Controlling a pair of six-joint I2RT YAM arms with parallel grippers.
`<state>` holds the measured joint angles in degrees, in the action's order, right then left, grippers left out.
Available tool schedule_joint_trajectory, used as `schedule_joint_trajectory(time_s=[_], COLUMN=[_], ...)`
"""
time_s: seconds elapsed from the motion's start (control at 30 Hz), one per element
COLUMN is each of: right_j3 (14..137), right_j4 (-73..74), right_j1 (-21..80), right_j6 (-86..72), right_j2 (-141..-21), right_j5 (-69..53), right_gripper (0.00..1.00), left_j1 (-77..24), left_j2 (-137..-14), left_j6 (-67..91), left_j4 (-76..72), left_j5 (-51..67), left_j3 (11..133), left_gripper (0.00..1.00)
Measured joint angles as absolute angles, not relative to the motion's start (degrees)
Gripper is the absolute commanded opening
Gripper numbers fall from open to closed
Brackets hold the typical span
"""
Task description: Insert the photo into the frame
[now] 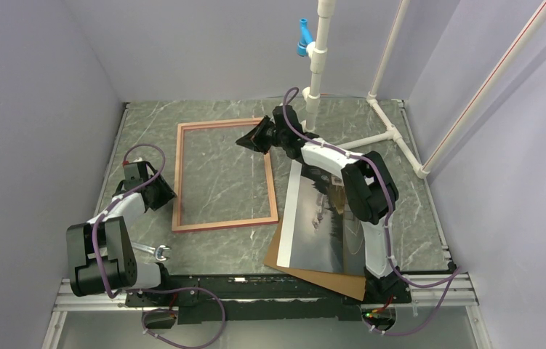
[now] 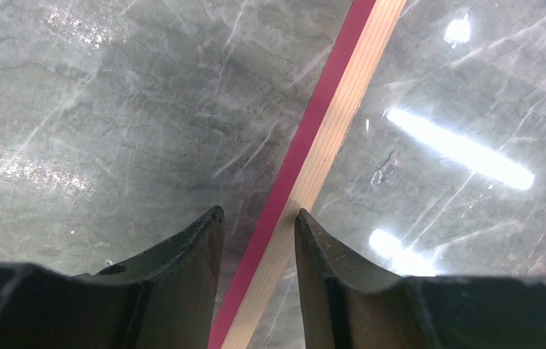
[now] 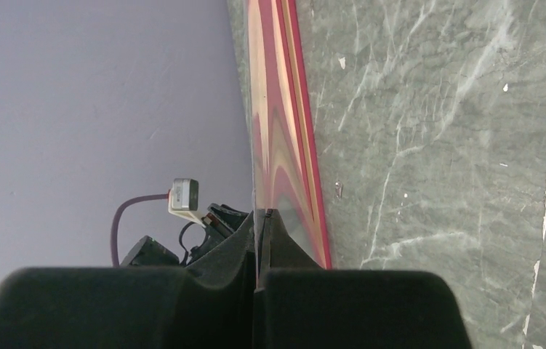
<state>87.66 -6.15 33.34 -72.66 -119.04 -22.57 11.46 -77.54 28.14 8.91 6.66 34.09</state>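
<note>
Where the photo lies: the photo (image 1: 317, 225) sits picture side up just right of the frame (image 1: 226, 223), wholly outside it. It is stacked on the brown backing board (image 1: 324, 282), and the right arm reaches across above it.
Frame: it appears to lie flat on the marble table (image 1: 204, 251), with bare stone showing through its opening.
Left gripper: the left gripper (image 2: 255, 215) is at the frame's left rail with its jaws about halfway apart. The rail runs slantwise between and under the fingers, and it grips nothing that I can see.
Right gripper: the right gripper (image 3: 261, 212) is well above the frame's far right corner with its jaws pressed fully together. A thin edge along the rail runs into the seam between them, but I cannot tell whether it is pinched.
Step, by my judgement: only the left tool is at the frame and the photo is not yet in.
Risk, frame skids: the stone looks slick, so a push on one rail or corner could swing the frame askew.
Risk, wrong sheet: the print lies flat on the board with little edge to catch, so fingers might lift both together or crease a corner.
Risk, fit: the opening looks barely larger than the print, so a skewed photo would ride up on a rail.
Risk, arm: the right arm's links hang over the photo, and dropping lower could drag it off the board.
</note>
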Motion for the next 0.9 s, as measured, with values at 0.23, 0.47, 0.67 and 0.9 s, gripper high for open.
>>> schedule_joint_trajectory(time_s=[0.23,0.47,0.67,0.9], right_j3=[87.3,85.8,85.1,85.1], right_j4=[-6.7,-7.2,-7.1,-7.0], right_j1=[33.3,33.1,33.1,33.3], right_j6=[-72.7,-72.6,-72.4,-71.9], right_j2=[-119.0,-118.7,-118.3,-118.3], right_j5=[-22.8,-22.3,-21.6,-21.6], right_gripper=[0.0,0.0,0.0,0.0], left_j1=[11.5,11.5,11.5,11.5], left_j2=[-77.6,-77.7,-77.8,-77.8], left_j6=[28.1,28.1,28.1,28.1], left_j4=[8.8,8.7,8.7,8.7], left_j5=[6.7,6.8,6.8,6.9], left_j3=[34.1,34.2,34.2,34.3], left_gripper=[0.44,0.44,0.44,0.43])
